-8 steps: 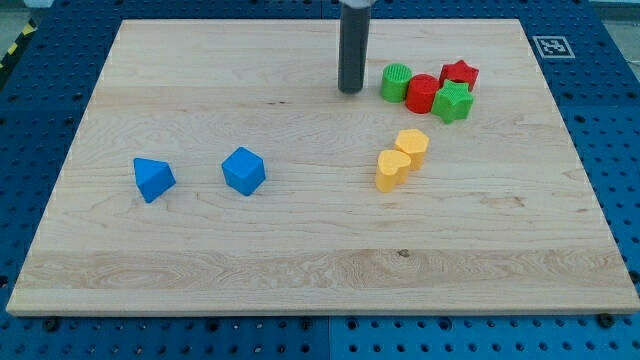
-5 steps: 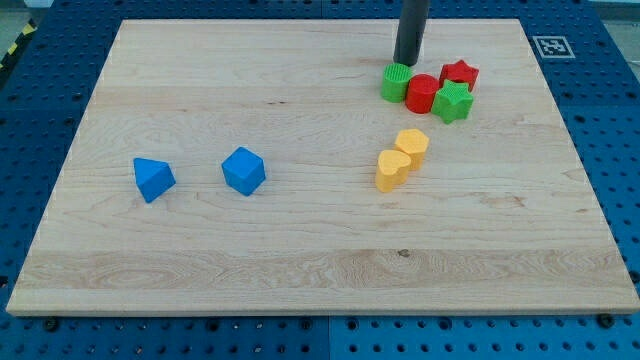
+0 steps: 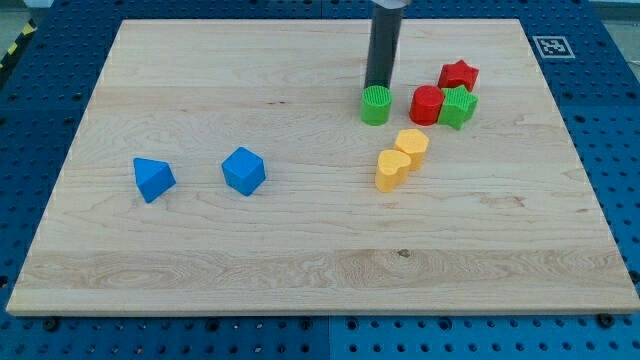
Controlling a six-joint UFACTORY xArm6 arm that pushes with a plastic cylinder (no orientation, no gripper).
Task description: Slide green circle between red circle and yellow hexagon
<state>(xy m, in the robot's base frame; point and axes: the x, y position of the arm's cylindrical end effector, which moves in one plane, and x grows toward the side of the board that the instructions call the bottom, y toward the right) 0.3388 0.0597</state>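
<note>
The green circle (image 3: pixel 376 105) stands on the board left of the red circle (image 3: pixel 426 105), with a gap between them. The yellow hexagon (image 3: pixel 412 144) lies below and to the right of the green circle, touching a yellow heart (image 3: pixel 392 170). My tip (image 3: pixel 378 86) is right at the green circle's upper edge, touching or almost touching it. The rod rises from there to the view's top.
A green star (image 3: pixel 458 107) touches the red circle's right side and a red star (image 3: pixel 458 75) sits above it. A blue triangle-like block (image 3: pixel 153 179) and a blue cube (image 3: pixel 244 171) lie at the left. A marker tag (image 3: pixel 547 45) is at the board's top right corner.
My tip went right above the green circle, then came down and left against it. The green circle slid down and left, away from the red circle.
</note>
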